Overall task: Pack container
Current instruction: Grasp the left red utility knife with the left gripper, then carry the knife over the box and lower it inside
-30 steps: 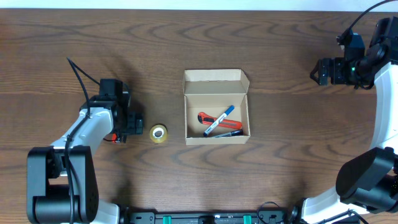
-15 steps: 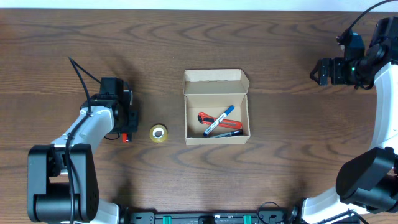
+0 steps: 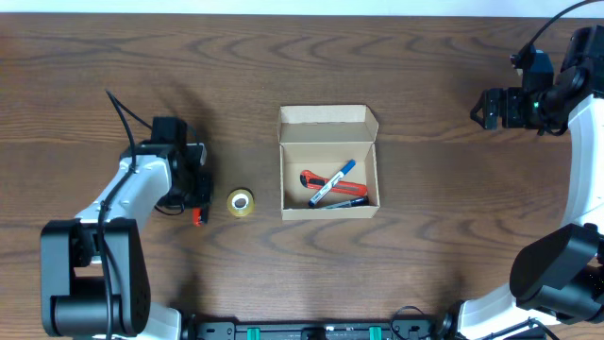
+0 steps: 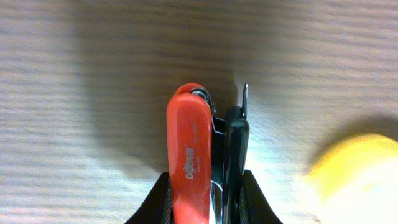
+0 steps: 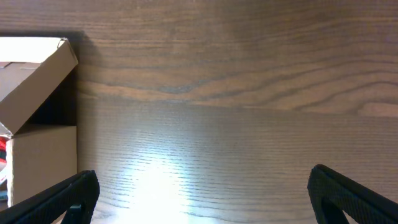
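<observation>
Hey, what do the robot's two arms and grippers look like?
Both are white shells with black joints. The left arm trails a thin black cable; the right arm carries one too. The left gripper and right gripper have black fingers.

Dark brown wood-grain table (image 3: 425,264) being shown filling whole overhead view. Pale strip (image 3: 283,6) being glimpsed along far edge. Light being reflected as soft glare (image 5: 161,180) on tabletop in wrist views.
</observation>
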